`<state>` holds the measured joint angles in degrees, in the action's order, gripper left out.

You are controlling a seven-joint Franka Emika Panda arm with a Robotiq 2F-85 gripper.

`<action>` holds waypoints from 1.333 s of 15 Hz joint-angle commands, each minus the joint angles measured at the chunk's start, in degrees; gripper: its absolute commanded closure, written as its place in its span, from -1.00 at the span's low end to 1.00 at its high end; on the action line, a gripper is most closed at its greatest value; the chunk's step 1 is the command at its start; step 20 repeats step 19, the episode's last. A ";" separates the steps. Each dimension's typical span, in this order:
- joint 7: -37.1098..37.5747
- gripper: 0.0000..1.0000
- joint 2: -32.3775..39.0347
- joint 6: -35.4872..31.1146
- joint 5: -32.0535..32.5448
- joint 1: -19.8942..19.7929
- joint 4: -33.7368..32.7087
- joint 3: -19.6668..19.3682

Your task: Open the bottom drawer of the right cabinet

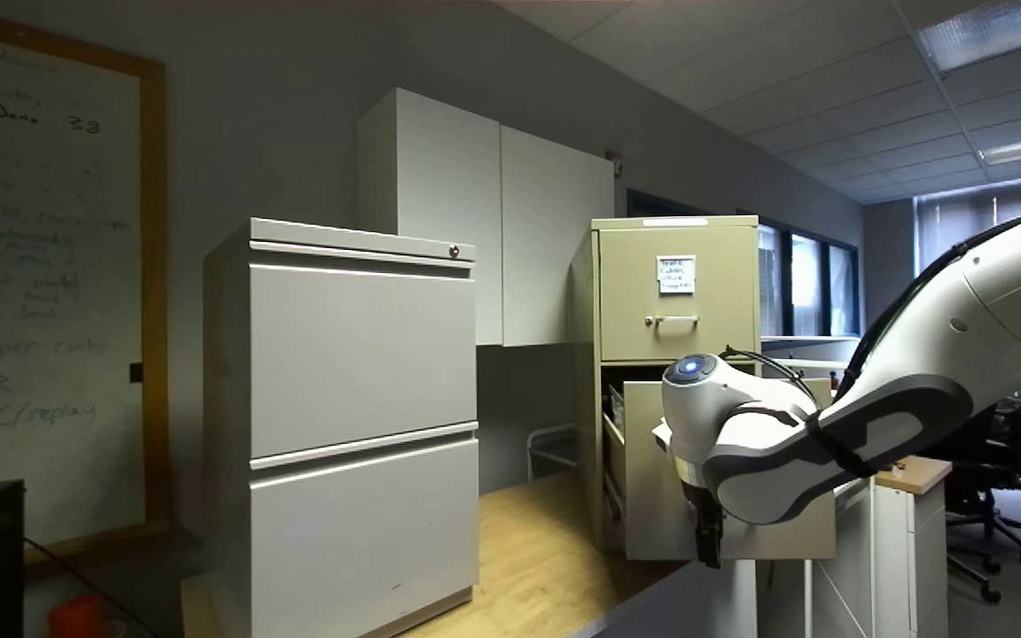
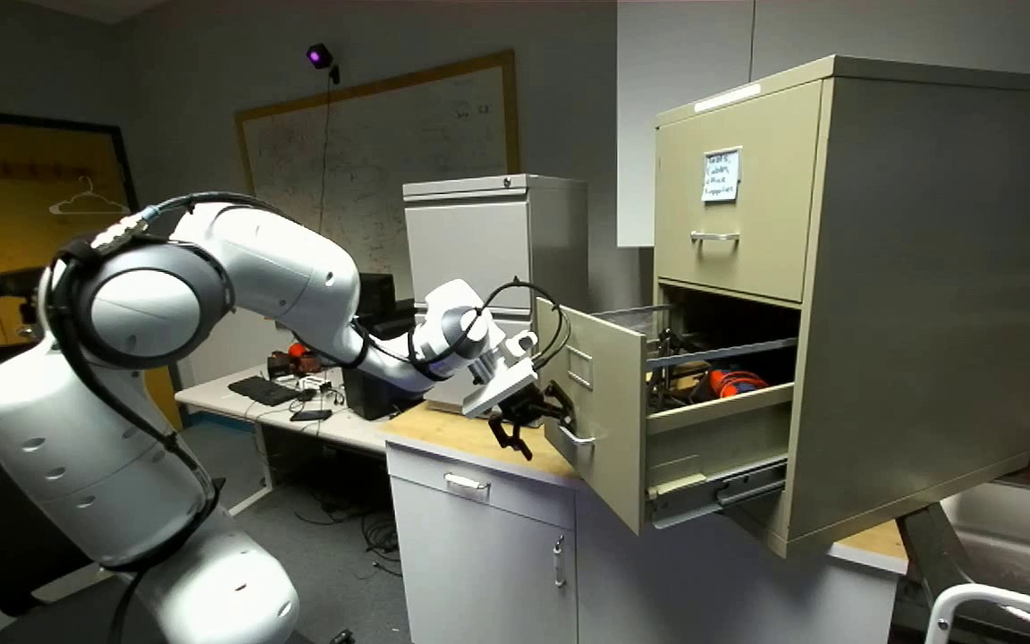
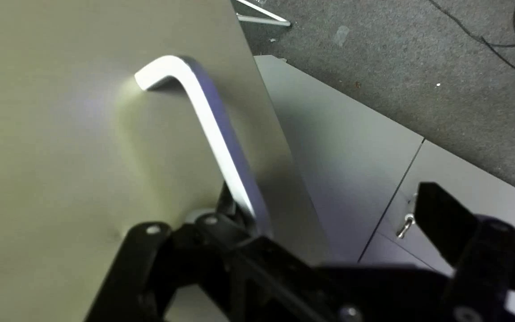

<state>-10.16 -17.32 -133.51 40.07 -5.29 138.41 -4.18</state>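
Observation:
The right cabinet (image 1: 728, 292) (image 2: 926, 268) is tall, tan-beige metal, with a labelled upper drawer that is shut. Its bottom drawer (image 1: 652, 505) (image 2: 618, 402) stands well out of the cabinet in both exterior views, with things inside it. The drawer's silver handle (image 2: 576, 436) also shows in the wrist view (image 3: 210, 120). My gripper (image 2: 544, 434) is at the drawer front, its fingers wide apart. In the wrist view the gripper (image 3: 329, 197) has one finger behind the lower end of the handle; the other finger is well away from it. Contact with the handle cannot be told.
A shorter pale grey cabinet (image 1: 360, 354) stands on the wooden counter (image 1: 528, 549). White base cupboards (image 2: 488, 555) with handles are below the drawer. White wall cupboards (image 1: 555, 230) hang behind. An orange-and-dark item (image 2: 738, 383) lies in the drawer. A metal sink (image 2: 1007, 537) is beyond the cabinet.

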 commanded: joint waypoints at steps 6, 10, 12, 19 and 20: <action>11.38 -1.00 1.68 -4.51 9.51 -0.95 -1.60 1.51; 15.33 -1.00 1.37 -4.66 13.20 -0.98 -1.99 1.47; 16.71 -1.00 0.72 -4.49 14.33 -0.80 -2.11 1.63; 18.41 -1.00 -0.76 -3.19 16.03 -0.55 -3.67 2.54; 18.41 -1.00 -0.76 -3.19 16.03 -0.55 -3.67 2.54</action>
